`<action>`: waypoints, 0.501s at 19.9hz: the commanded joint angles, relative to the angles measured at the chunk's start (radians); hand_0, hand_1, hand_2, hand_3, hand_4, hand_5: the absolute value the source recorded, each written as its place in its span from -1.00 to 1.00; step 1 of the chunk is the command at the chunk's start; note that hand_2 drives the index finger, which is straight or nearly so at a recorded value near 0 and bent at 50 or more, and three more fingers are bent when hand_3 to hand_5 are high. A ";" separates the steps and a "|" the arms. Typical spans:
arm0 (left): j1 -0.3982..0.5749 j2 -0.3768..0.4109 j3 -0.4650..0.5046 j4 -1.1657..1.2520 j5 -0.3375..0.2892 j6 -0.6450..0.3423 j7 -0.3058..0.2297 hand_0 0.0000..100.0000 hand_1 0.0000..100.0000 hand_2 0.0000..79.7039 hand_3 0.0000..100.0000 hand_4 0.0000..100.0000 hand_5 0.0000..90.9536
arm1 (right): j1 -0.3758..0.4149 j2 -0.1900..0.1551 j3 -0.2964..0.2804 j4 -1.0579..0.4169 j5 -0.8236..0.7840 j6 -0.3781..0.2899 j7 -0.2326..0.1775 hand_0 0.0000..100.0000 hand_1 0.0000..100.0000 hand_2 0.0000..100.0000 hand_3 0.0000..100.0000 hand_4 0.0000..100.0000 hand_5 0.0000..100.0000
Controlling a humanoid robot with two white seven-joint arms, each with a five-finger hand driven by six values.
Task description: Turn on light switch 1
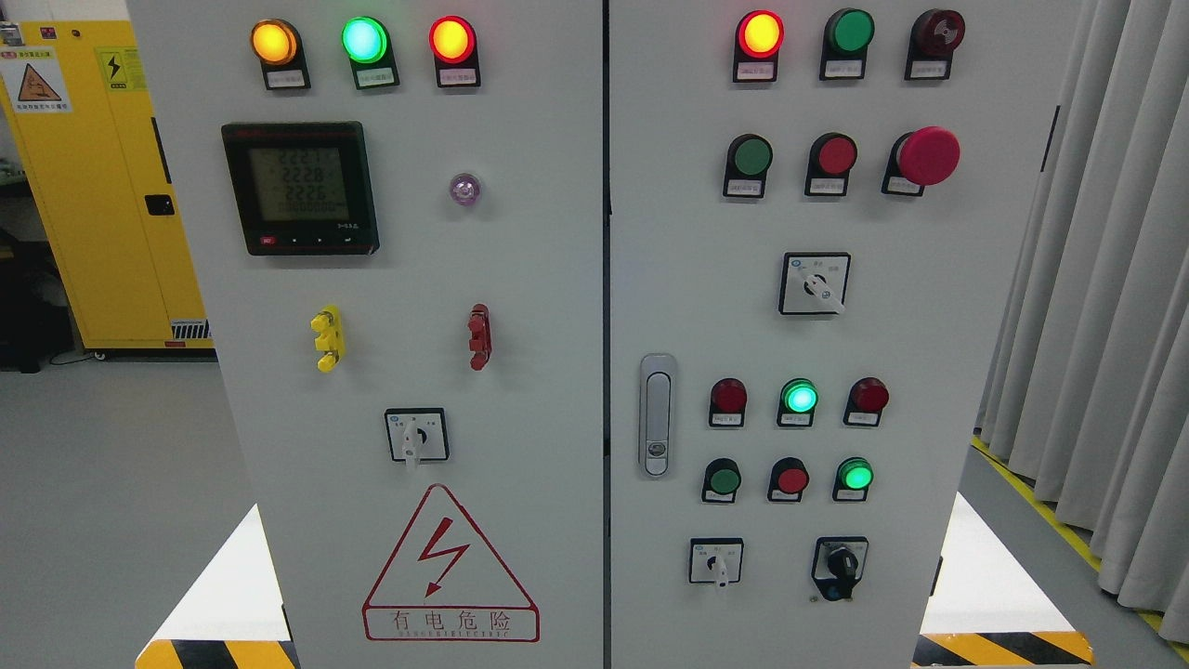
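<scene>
A yellow cabinet [102,177] is standing at the far left behind the grey control panel [557,279]. On the panel's left door, amber, green and red lamps are glowing above a digital meter [299,188], and a rotary switch [416,435] is sitting over a red warning triangle [450,567]. On the right door, a red mushroom button [927,155] is sticking out; which control is light switch 1 I cannot tell. Grey curtains [1096,279] are hanging at right. Neither hand is showing, so their state cannot be told.

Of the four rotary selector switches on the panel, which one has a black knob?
The rotary selector switch at the right door's bottom right; the other three have white knobs.
</scene>
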State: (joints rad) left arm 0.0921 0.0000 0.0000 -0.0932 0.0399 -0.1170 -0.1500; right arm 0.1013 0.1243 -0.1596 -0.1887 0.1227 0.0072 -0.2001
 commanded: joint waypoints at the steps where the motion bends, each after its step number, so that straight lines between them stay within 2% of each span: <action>1: 0.000 -0.012 -0.023 0.000 0.000 0.003 0.000 -0.40 -0.68 -1.00 -1.00 -1.00 -1.00 | 0.000 0.000 0.000 0.000 0.000 0.001 0.001 -1.00 0.00 -0.92 -1.00 -1.00 -1.00; 8: 0.000 -0.012 -0.017 -0.017 0.003 -0.001 0.009 -0.40 -0.68 -1.00 -1.00 -1.00 -1.00 | 0.000 0.000 0.000 0.000 0.000 0.001 -0.001 -1.00 0.00 -0.92 -1.00 -1.00 -1.00; 10: 0.012 -0.009 -0.008 -0.084 0.006 -0.042 0.018 -0.40 -0.68 -1.00 -1.00 -1.00 -1.00 | 0.000 0.000 0.000 0.000 0.000 0.001 0.001 -1.00 0.00 -0.92 -1.00 -1.00 -1.00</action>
State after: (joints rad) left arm 0.0938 0.0000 0.0000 -0.1035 0.0414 -0.1171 -0.1410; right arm 0.1013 0.1243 -0.1595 -0.1887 0.1227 0.0072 -0.2002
